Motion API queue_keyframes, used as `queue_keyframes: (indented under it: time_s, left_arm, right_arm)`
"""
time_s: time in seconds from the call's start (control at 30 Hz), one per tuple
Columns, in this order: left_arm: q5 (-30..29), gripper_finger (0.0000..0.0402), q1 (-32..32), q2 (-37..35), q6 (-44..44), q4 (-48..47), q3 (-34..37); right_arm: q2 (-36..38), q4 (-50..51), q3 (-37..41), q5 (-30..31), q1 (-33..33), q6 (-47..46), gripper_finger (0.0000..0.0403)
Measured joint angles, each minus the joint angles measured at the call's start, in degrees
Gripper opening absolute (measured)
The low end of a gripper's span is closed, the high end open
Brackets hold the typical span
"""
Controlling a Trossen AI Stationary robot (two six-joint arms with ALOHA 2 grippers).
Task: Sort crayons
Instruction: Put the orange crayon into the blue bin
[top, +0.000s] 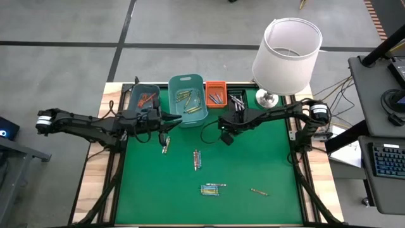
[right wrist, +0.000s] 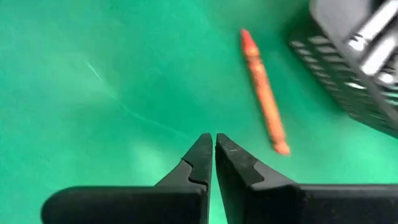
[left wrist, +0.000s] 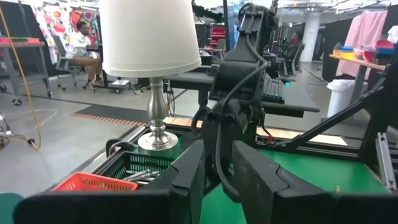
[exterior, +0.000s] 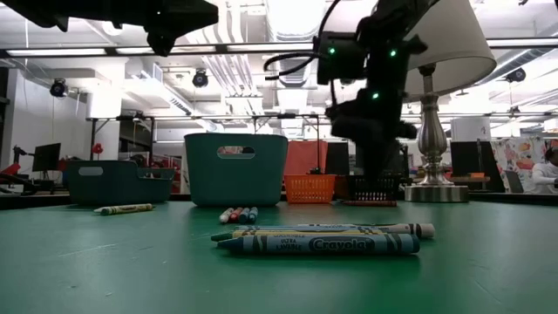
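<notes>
At the far left of the green desk point(top: 253, 152) sits a dark teal bin point(top: 144, 97) with orange-red crayons point(top: 148, 97) inside. The left claw point(top: 179, 118) hangs just in front of the taller teal bin point(top: 188, 99), which holds yellow-green crayons point(top: 188, 99); its fingers point(left wrist: 186, 180) stand a little apart, and I cannot tell whether anything is between them. Just near of that arm two crayons lie on the desk. Toward the middle, a small bunch of crayons point(top: 197, 159) lies pointing near to far, and nearer still a cluster of blue and grey-white crayons point(top: 212, 189) lies crosswise, one blue crayon point(exterior: 318, 245) closest to the low camera. Past the tall bin is an orange basket point(top: 215, 94) with a few crayons in it, then a black basket point(top: 236, 98). The right claw point(top: 226, 139) hovers low over the desk just near of the black basket, clenched and empty, with an orange crayon point(right wrist: 263, 91) lying on the green surface just ahead of its fingertips point(right wrist: 202, 155). To the right, near the front, one more lone crayon point(top: 257, 191) lies apart from the rest. At the far right corner stands a lamp point(top: 286, 54) with a white shade.
</notes>
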State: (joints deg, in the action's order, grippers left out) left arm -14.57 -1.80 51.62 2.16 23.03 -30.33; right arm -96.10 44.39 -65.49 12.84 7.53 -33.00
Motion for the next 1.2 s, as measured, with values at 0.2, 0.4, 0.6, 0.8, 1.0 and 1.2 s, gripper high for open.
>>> queue_keyframes:
  time_s: [0.2, 0.4, 0.6, 0.8, 1.0, 1.2]
  left_arm:
    - [0.0, 0.0067, 0.0, 1.4, 3.0, 2.5, 0.0]
    - [0.1, 0.0067, 0.0, 3.2, 7.8, 4.6, 0.0]
    - [0.1, 0.0067, 0.0, 5.3, 10.4, 5.0, 0.0]
    - [0.1, 0.0067, 0.0, 6.1, 12.1, 5.1, 0.0]
    - [0.1, 0.0067, 0.0, 6.0, 12.1, 5.1, 0.0]
    - [0.1, 0.0067, 0.0, 5.9, 11.9, 4.9, 0.0]
  right_arm:
    - [1.0, 5.3, 0.3, 0.6, 0.4, 10.5, 0.0012]
    - [1.0, 5.0, 0.4, -1.0, 0.6, 16.4, 0.0014]
    - [1.0, 5.8, 0.3, -5.6, 1.2, 21.0, 0.0045]
    - [1.1, 5.5, 0.5, -5.8, 1.1, 28.9, 0.0096]
    - [1.9, 0.3, 4.1, -6.2, 1.1, 35.9, 0.0109]
    - [8.2, -9.9, 11.4, -8.6, 1.1, 38.2, 0.0109]
